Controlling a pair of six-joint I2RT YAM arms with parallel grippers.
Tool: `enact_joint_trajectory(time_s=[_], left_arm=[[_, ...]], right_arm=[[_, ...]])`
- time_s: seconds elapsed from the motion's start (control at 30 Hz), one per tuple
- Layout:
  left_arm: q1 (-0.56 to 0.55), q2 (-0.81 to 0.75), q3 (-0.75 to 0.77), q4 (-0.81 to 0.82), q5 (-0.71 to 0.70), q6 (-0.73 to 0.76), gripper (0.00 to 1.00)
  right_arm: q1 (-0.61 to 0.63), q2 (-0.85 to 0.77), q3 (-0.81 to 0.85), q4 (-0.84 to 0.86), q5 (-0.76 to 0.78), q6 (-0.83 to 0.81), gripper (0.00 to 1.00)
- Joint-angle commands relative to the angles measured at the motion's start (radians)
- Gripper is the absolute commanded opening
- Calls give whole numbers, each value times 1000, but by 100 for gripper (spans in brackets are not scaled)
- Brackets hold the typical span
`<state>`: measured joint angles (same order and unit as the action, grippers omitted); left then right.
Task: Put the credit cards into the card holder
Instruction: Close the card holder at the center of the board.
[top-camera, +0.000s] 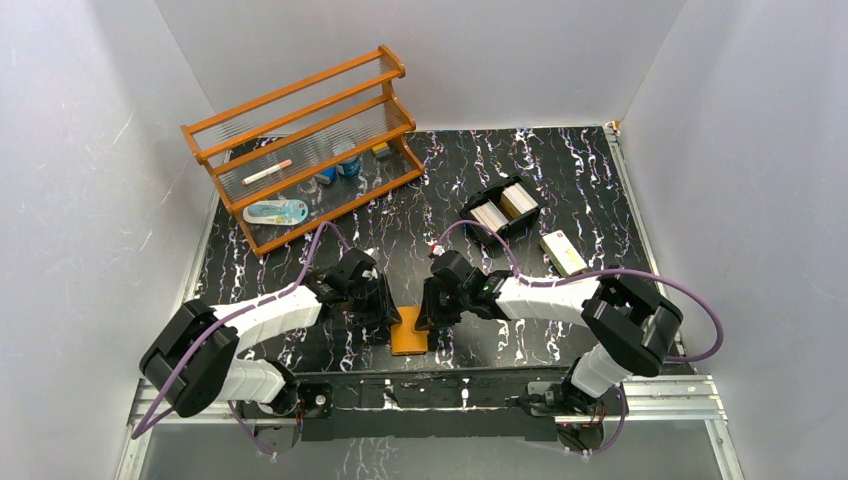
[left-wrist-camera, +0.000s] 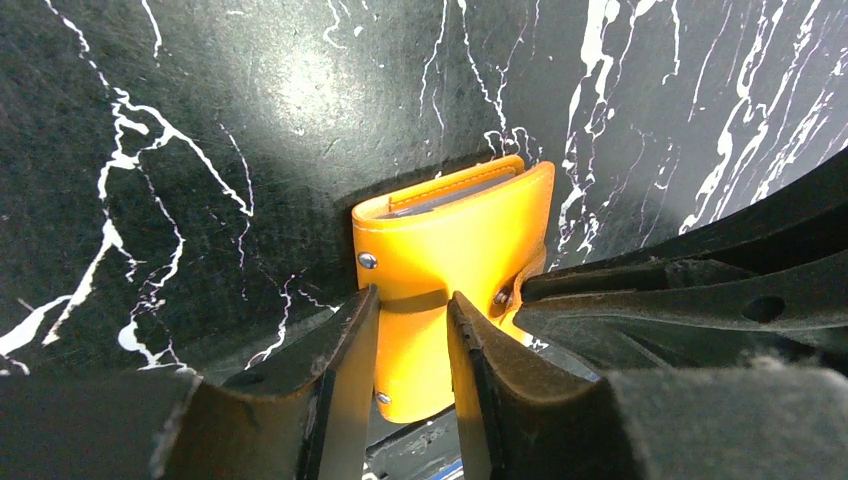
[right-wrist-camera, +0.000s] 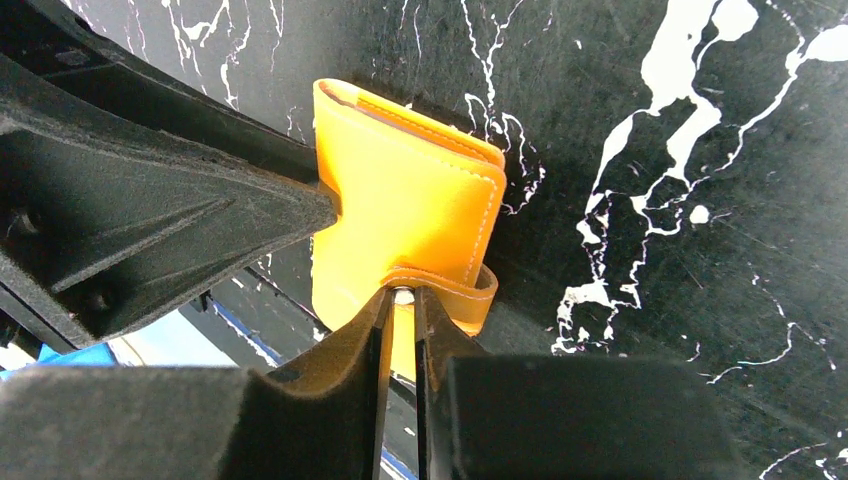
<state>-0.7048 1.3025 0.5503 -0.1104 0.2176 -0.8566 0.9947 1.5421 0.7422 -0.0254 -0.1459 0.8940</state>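
Note:
The orange card holder (top-camera: 409, 335) lies closed at the near edge of the mat, between both grippers. In the left wrist view the card holder (left-wrist-camera: 450, 240) shows its broad face, with sleeve edges at its far end. My left gripper (left-wrist-camera: 412, 300) has its jaws a little apart, tips against that face, with nothing clearly pinched. My right gripper (right-wrist-camera: 403, 293) is shut on the snap tab of the card holder (right-wrist-camera: 410, 200), and the snap sits right at its fingertips. From above, the left gripper (top-camera: 388, 322) and right gripper (top-camera: 428, 318) flank the holder. The credit cards (top-camera: 492, 215) stand as white stacks in a black tray.
The black two-compartment tray (top-camera: 527, 222) sits back right of centre, with a cream oblong box (top-camera: 563, 252) to its right. An orange wooden rack (top-camera: 300, 150) with small items stands at the back left. The metal rail (top-camera: 460, 385) runs just in front of the holder's near edge.

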Motion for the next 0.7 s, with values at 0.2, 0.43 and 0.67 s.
enact_joint_trajectory(time_s=[0.2,0.43,0.67], left_arm=[[-5,18,-42,55,69,-33,29],[-5,6,-51,56,69,-38,29],[-5,-6,-73,83,86,-65,30]], right_arm=[[4,50,45,0,7,15,19],[16,82,65,-102,67,50,16],[68,151,152,-298,191,59,14]])
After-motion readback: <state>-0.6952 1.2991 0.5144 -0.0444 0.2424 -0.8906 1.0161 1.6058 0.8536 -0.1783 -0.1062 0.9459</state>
